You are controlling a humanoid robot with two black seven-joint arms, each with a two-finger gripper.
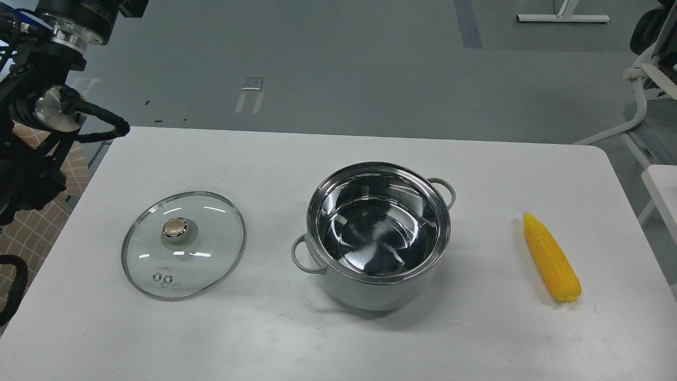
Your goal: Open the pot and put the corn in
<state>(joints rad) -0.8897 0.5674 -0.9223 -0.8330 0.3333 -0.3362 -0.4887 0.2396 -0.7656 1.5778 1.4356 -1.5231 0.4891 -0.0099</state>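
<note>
The pale grey-green pot stands open at the table's middle, its shiny steel inside empty. The yellow corn lies on the table to its right, apart from it, pointed end away from me. The glass lid with its gold knob lies flat on the table left of the pot. My left arm is raised at the top left corner, well above and away from the lid. Only the base of its gripper shows at the top edge, and the fingers are cut off. My right gripper is out of view.
The white table has rounded far corners. A checked cloth hangs past its left edge. A white chair frame and another white surface stand off the right side.
</note>
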